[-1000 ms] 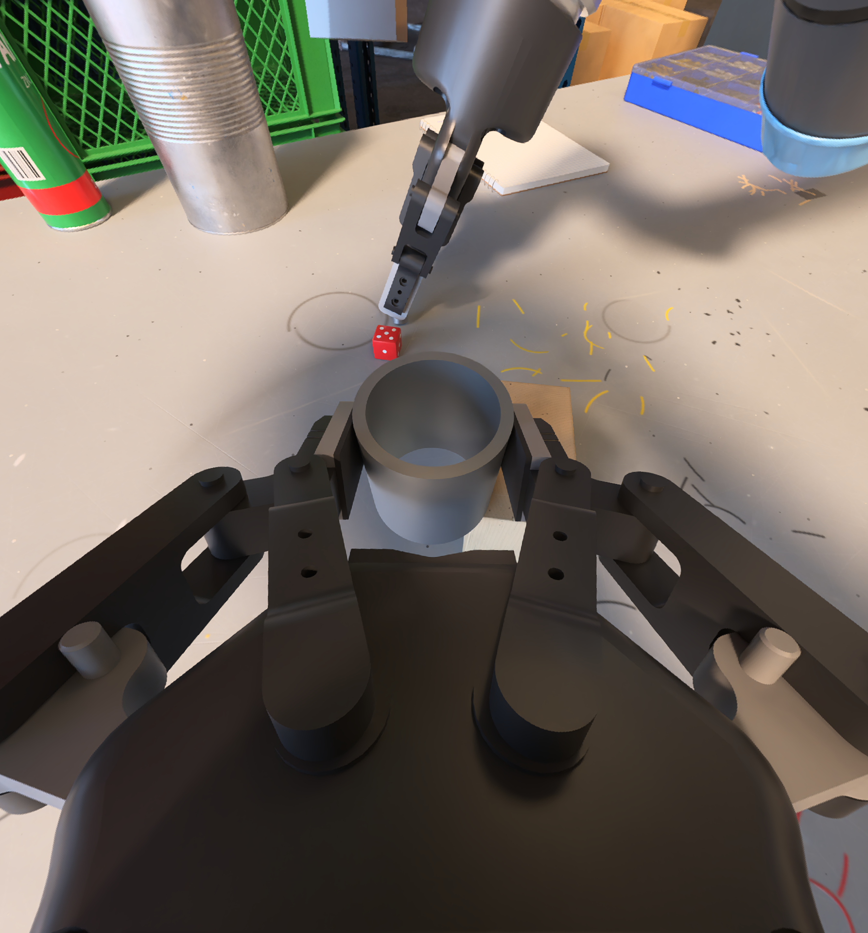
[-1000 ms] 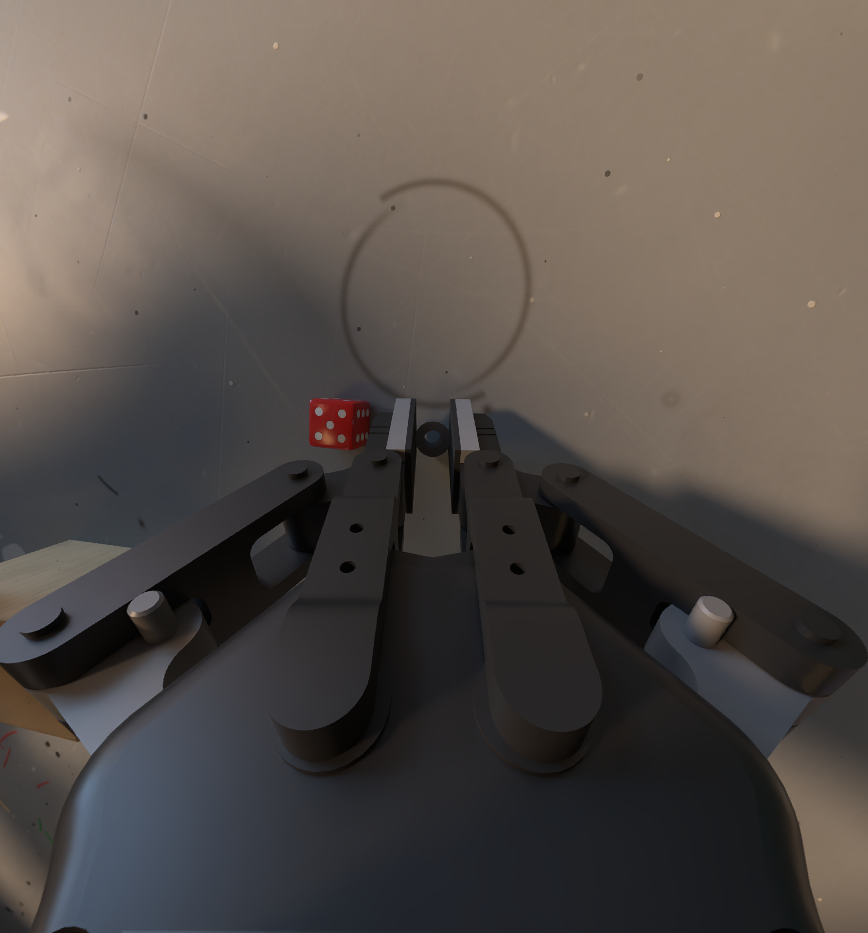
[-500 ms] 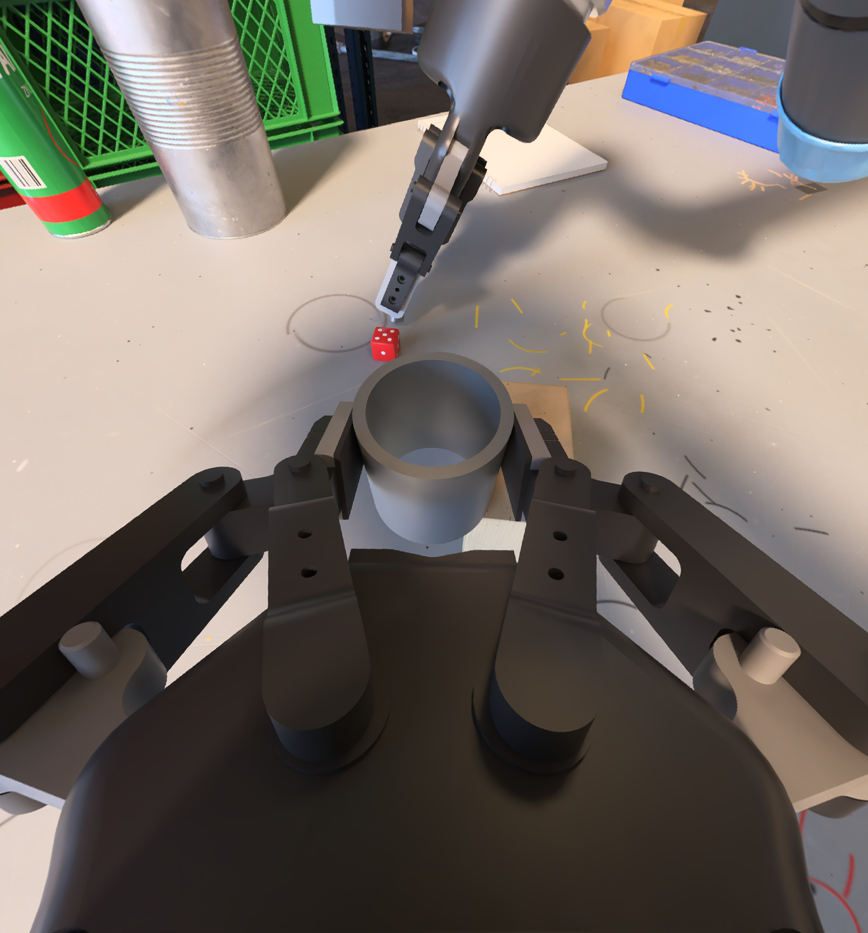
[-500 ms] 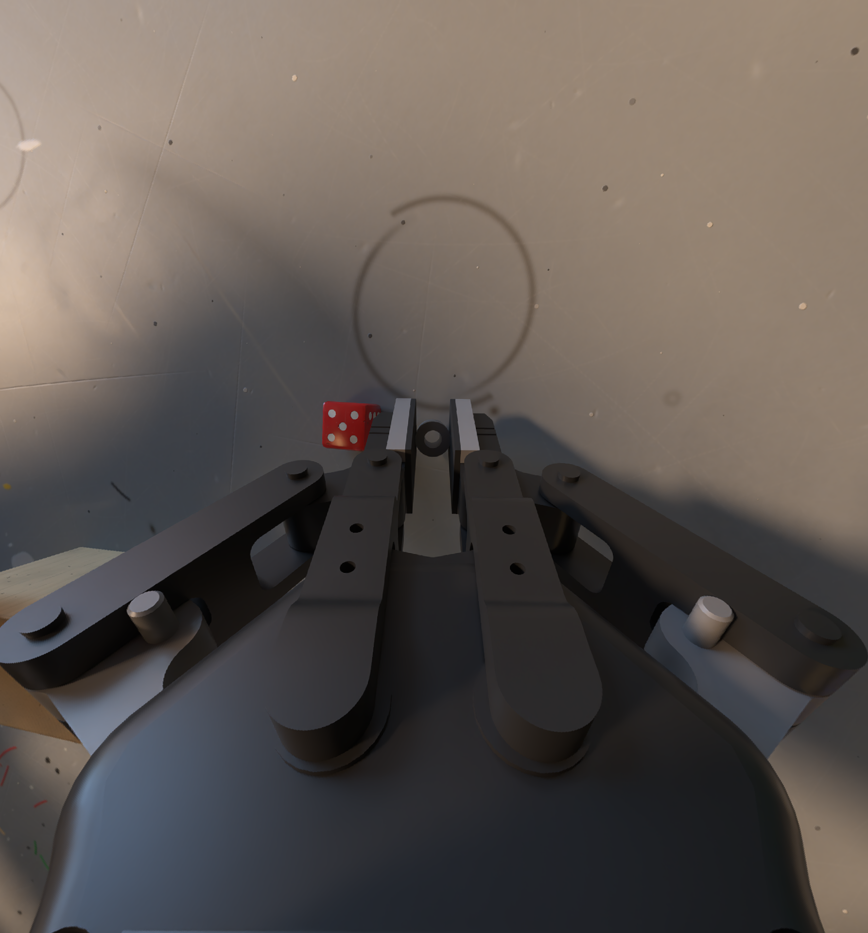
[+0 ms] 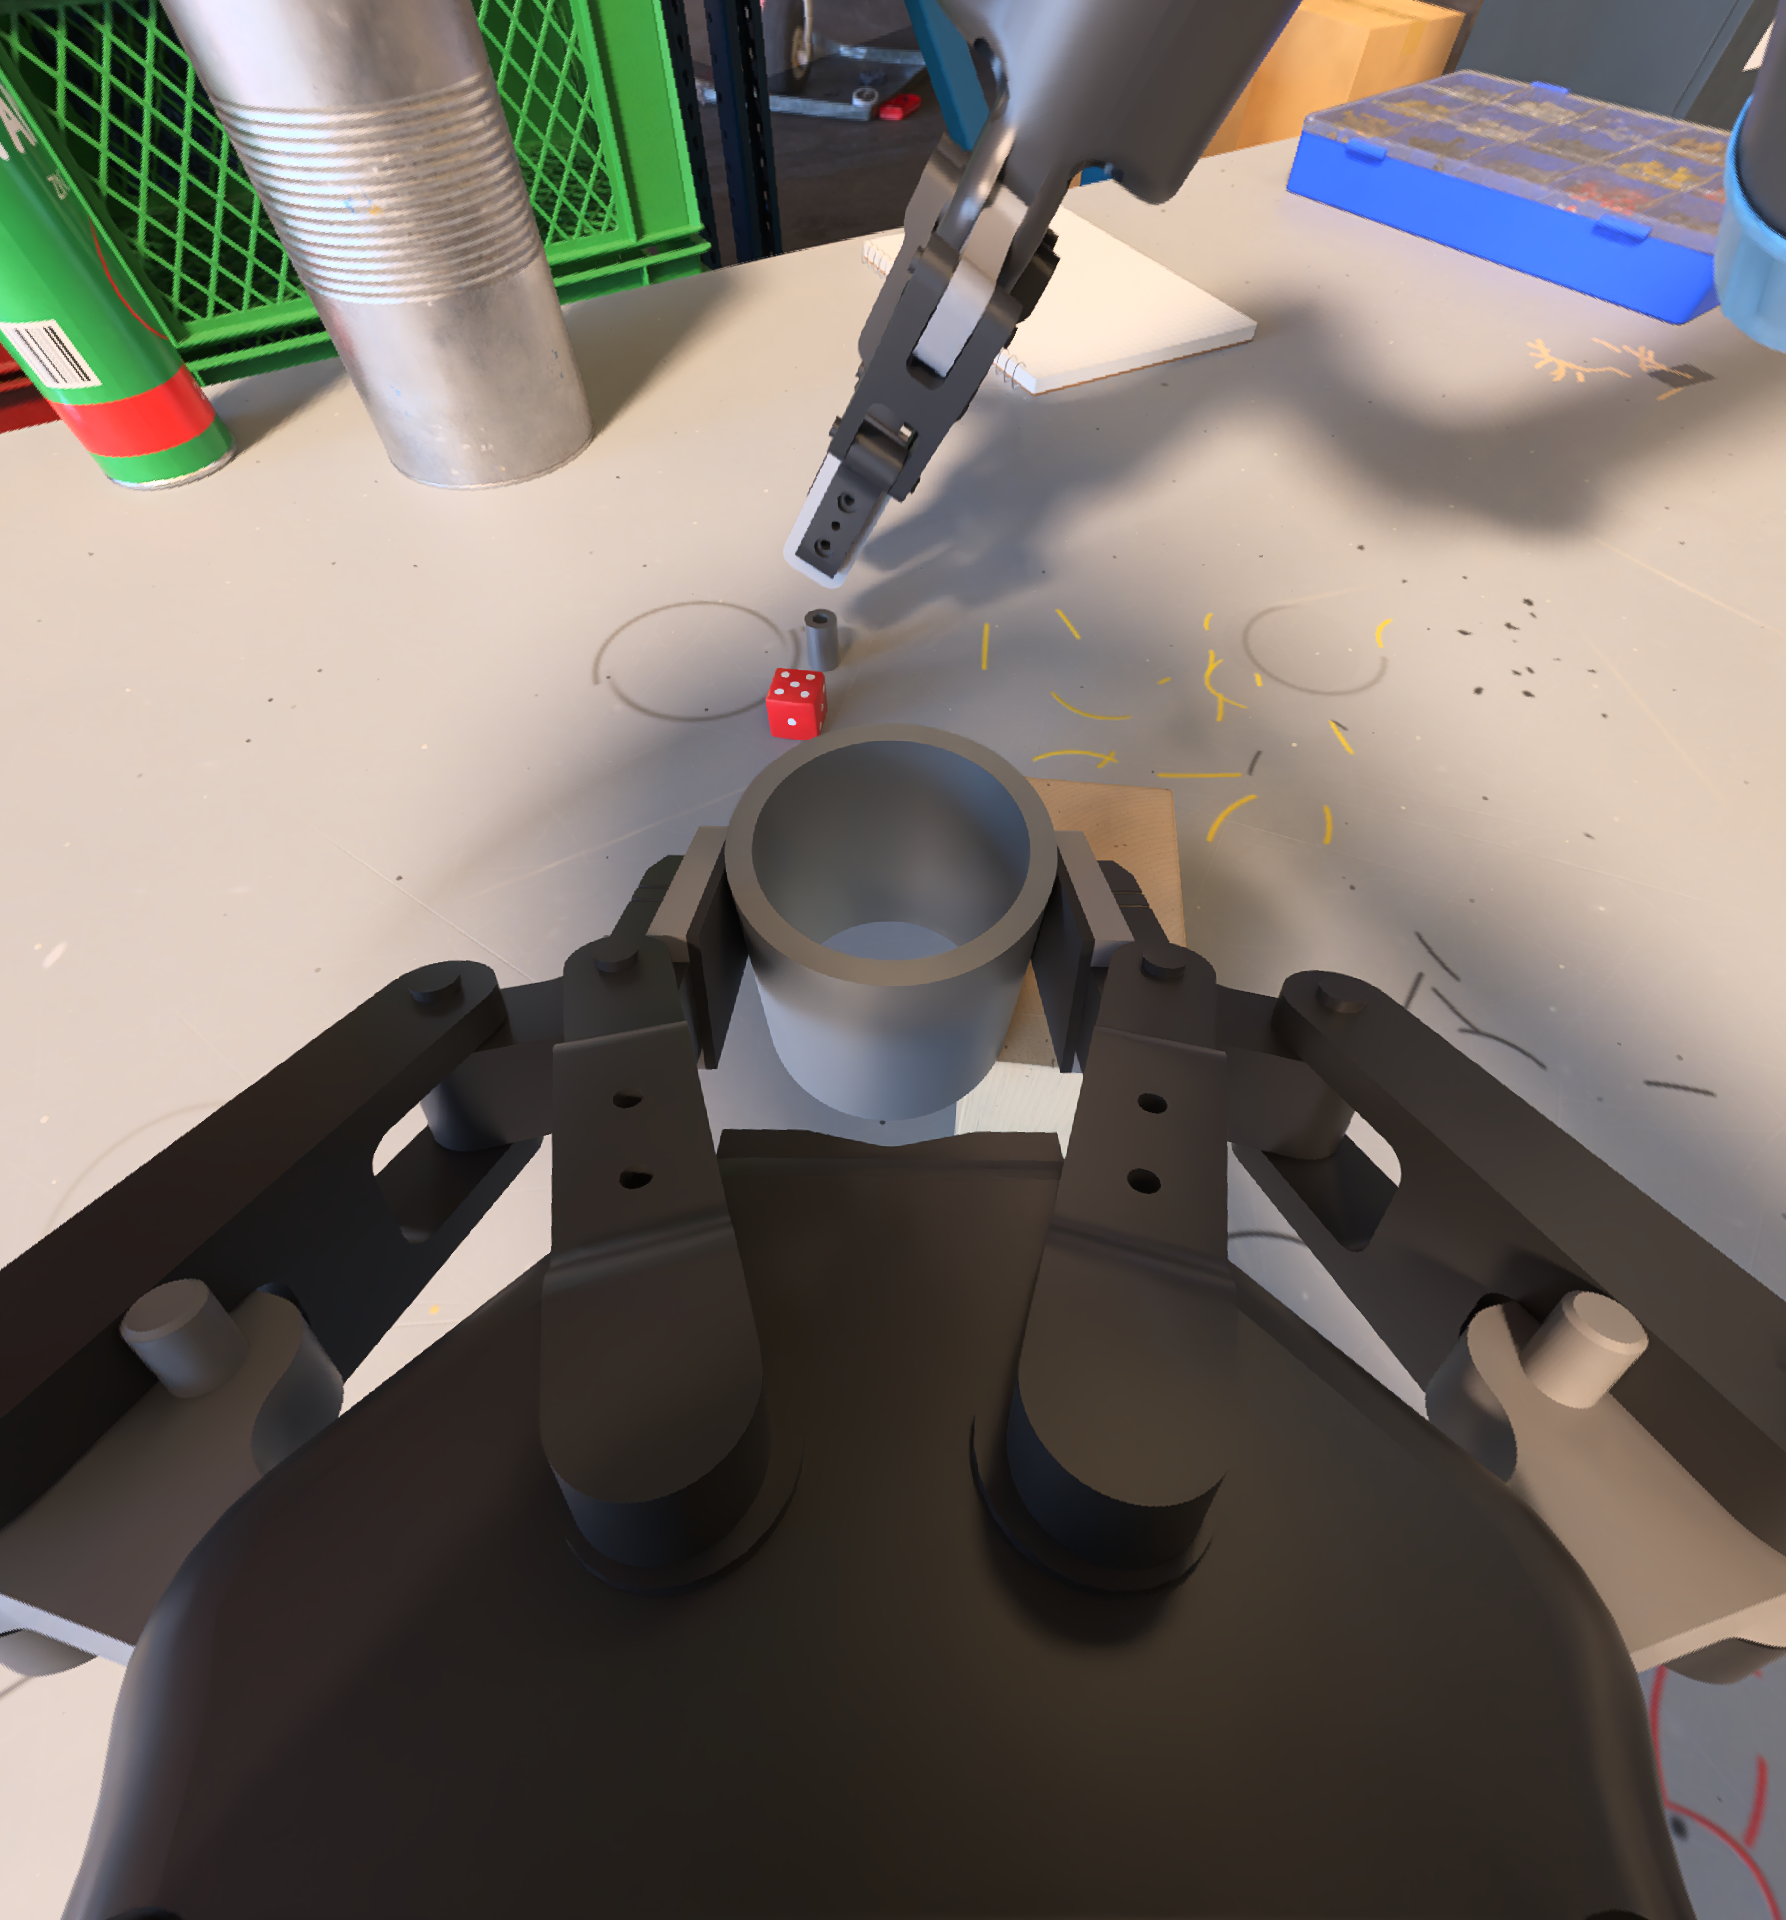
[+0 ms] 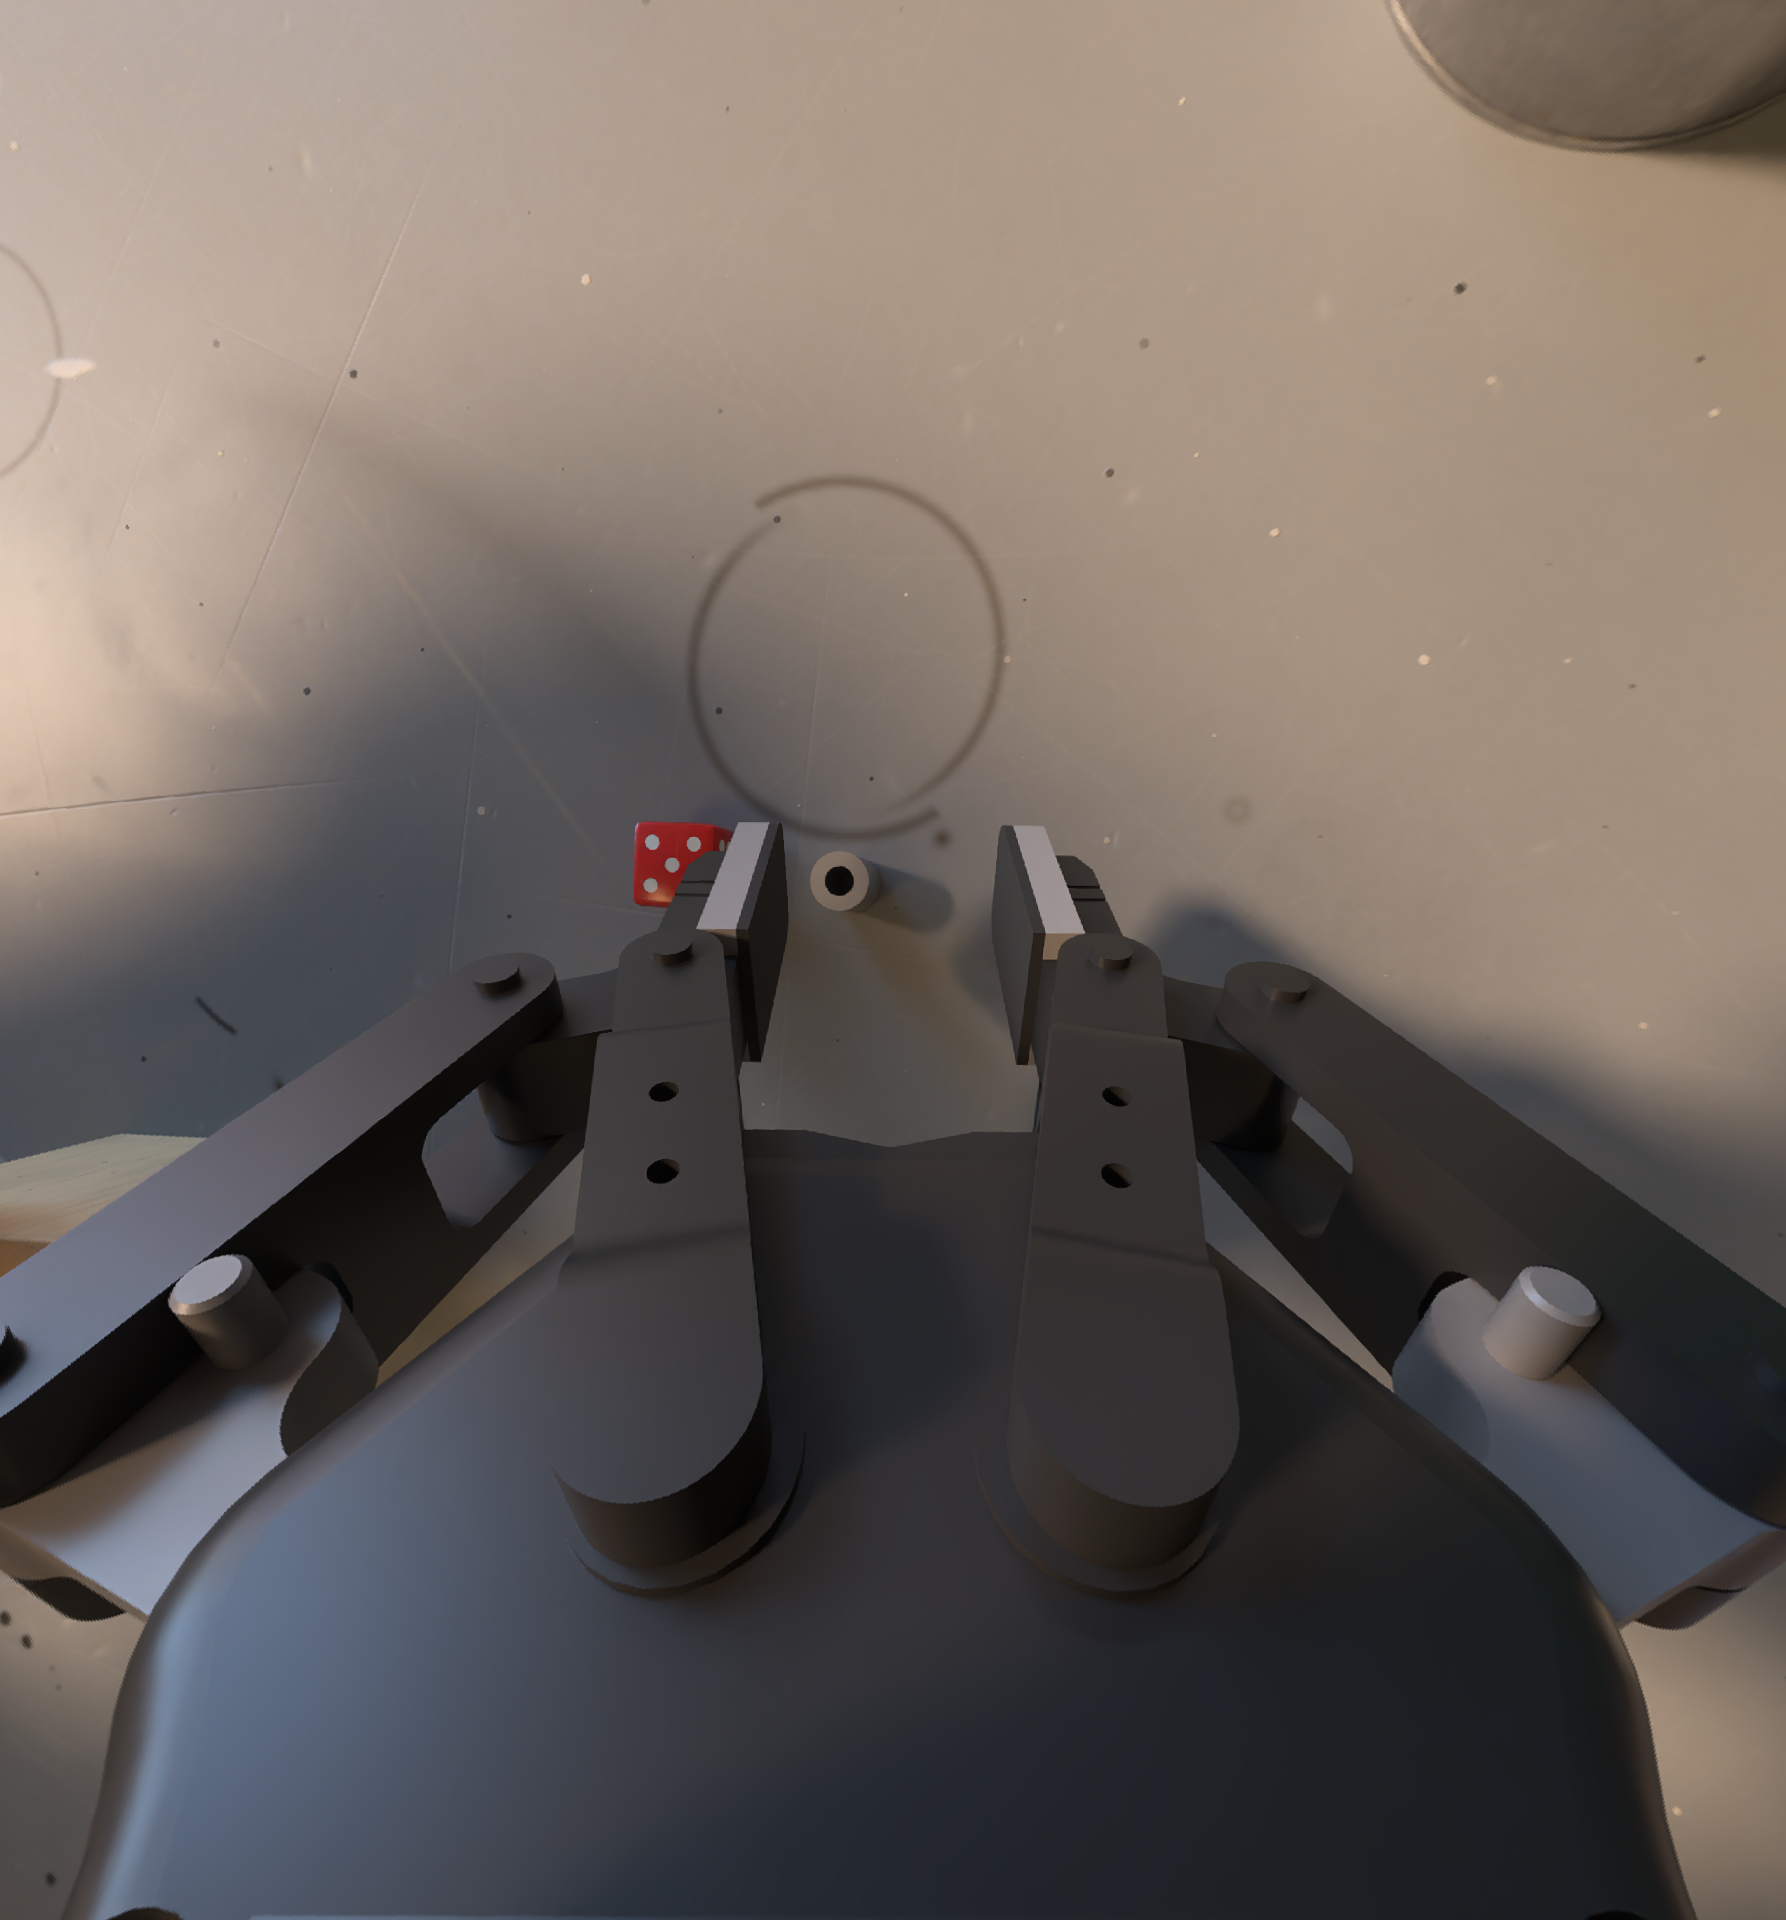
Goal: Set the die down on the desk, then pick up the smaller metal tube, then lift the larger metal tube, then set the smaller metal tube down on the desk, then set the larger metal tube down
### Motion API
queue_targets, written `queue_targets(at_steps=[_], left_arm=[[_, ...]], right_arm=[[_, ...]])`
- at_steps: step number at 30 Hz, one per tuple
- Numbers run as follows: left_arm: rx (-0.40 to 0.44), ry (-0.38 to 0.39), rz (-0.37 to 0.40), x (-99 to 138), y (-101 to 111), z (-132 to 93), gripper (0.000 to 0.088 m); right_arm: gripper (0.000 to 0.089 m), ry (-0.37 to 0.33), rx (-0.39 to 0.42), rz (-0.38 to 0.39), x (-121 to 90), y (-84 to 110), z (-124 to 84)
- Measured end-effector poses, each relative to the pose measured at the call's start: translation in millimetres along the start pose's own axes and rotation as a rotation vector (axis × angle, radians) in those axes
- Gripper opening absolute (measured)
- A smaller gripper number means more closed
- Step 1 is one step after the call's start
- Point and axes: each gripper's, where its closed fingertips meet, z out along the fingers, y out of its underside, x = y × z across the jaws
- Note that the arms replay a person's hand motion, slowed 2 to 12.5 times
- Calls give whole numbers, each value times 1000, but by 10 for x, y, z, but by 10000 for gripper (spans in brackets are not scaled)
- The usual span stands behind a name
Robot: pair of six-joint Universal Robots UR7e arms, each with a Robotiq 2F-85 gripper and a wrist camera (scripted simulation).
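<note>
Right pincer point(image 6: 889, 904): spread above smaller tube point(image 6: 839, 881), which stands free on the surface point(image 6: 1284, 520).
Left pincer point(image 5: 889, 914): pinching larger tube point(image 5: 884, 935).
Die point(image 6: 669, 860): at 9 o'clock of the tube, partly hidden.

A green can point(image 5: 47, 270) with a red band stood at the far left corner of the desk point(image 5: 245, 831); it bore large white lettering, cut off by the frame, and a white barcode label point(image 5: 49, 353). The red die point(image 5: 795, 702), near the middle of the desk, showed white pips: five on top, one on the side. Nothing else carried legible marks.
</note>
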Motion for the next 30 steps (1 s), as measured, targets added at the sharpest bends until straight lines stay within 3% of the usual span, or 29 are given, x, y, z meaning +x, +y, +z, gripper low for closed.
queue_targets(at_steps=[18,30], left_arm=[[2,6,-10,4,0,-4,482],[0,17,-14,28,1,6,482]], right_arm=[[331,78,101,-81,176,22,-331],[274,99,78,-167,263,211,-348]])
